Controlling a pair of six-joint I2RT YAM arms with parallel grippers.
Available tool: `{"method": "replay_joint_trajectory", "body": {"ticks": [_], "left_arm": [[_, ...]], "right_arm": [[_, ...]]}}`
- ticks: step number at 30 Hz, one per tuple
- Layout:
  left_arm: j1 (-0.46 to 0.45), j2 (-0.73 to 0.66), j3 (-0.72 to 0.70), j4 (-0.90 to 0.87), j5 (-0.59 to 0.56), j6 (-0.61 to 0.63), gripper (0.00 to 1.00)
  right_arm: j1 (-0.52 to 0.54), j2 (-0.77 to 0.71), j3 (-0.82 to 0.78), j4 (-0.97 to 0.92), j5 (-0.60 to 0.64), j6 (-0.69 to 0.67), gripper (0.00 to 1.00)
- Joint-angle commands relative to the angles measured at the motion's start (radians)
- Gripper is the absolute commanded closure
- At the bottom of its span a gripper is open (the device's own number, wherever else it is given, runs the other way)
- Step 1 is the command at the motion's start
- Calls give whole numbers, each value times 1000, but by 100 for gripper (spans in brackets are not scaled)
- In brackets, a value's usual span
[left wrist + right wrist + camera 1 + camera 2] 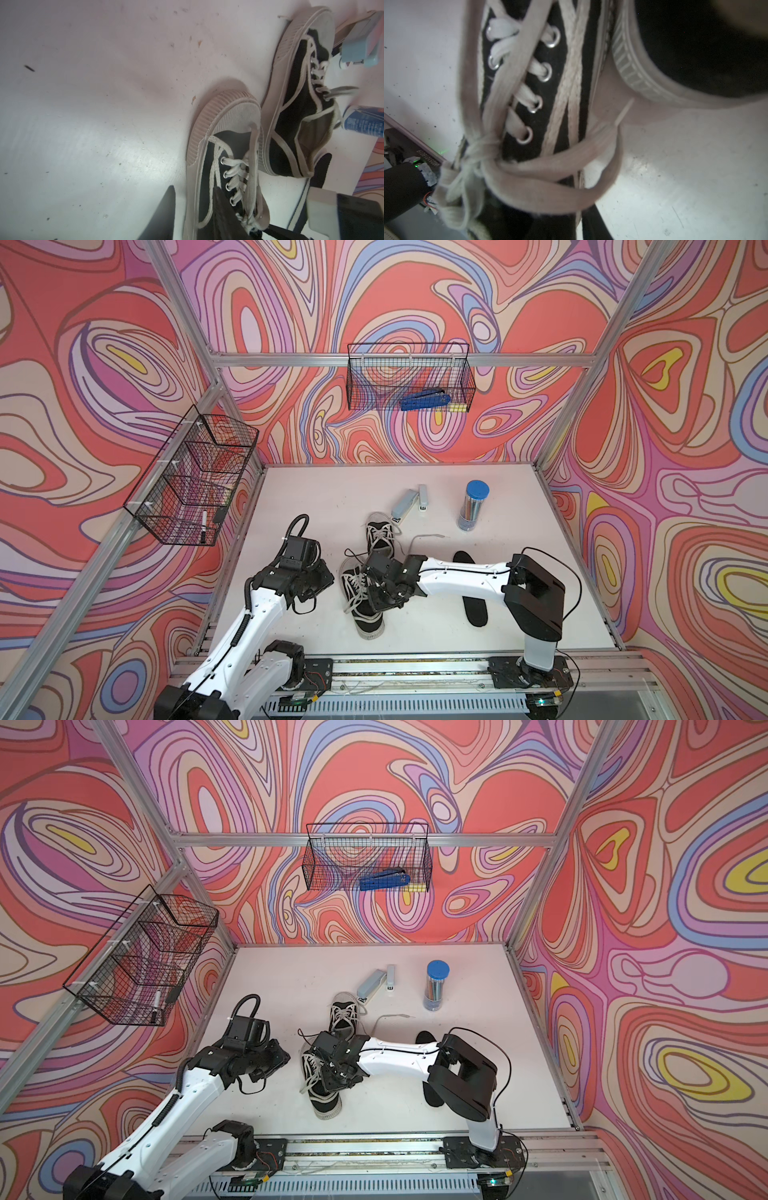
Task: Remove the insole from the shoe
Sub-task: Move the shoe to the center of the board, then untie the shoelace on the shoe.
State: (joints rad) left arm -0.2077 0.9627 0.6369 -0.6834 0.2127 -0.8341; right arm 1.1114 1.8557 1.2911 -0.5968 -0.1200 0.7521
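**Step in hand:** extract the insole from the near sneaker (365, 605). It lies heel toward the robot, with its laces (517, 116) tied in a knot.

1. **Right tool** (380, 593): sits directly over the near sneaker's laced throat. Its fingers are slightly apart. Recommended: enter at the heel end of the opening, not through the laces, and pinch only the insole's heel edge.
2. **Left tool** (194, 207): sits just beside the near sneaker, on its left. The jaws stand apart, one finger over bare counter (83, 124) and one over the laced upper, with nothing visibly clamped. Recommended: press the forefoot down while the right tool peels up and heelward, or the whole shoe will likely lift.
3. **Insole:** the one inside the near sneaker is hidden beneath the right tool. A black insole (476, 610) lies flat on the counter to the near sneaker's right, partly under the right arm.
4. **Beyond the near sneaker:** a second sneaker (379, 533) lies with its heel just beside the near sneaker's toe. A grey stapler (401, 508) lies farther off. Keep the withdrawal path clear of loose lace loops, which may snag.
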Motion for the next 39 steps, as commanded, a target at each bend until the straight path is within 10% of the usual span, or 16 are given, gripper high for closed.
{"method": "replay_joint_trajectory", "body": {"ticks": [1,8,13,39], "left_arm": [[7,21,-20,72,91,15,65],[7,79,-68,182,147,-3,60],[7,119,-54,196,141,7,60],[7,142,-101,219,154,-39,61]], "right_arm": [[1,-161,-19,83,58,-102,59],[-11,-291,-104,203,198,-680,58],[-35,-278,-175,336,71,-1088,58],[-124,-55,-75,268,-172,-1085,95]]}}
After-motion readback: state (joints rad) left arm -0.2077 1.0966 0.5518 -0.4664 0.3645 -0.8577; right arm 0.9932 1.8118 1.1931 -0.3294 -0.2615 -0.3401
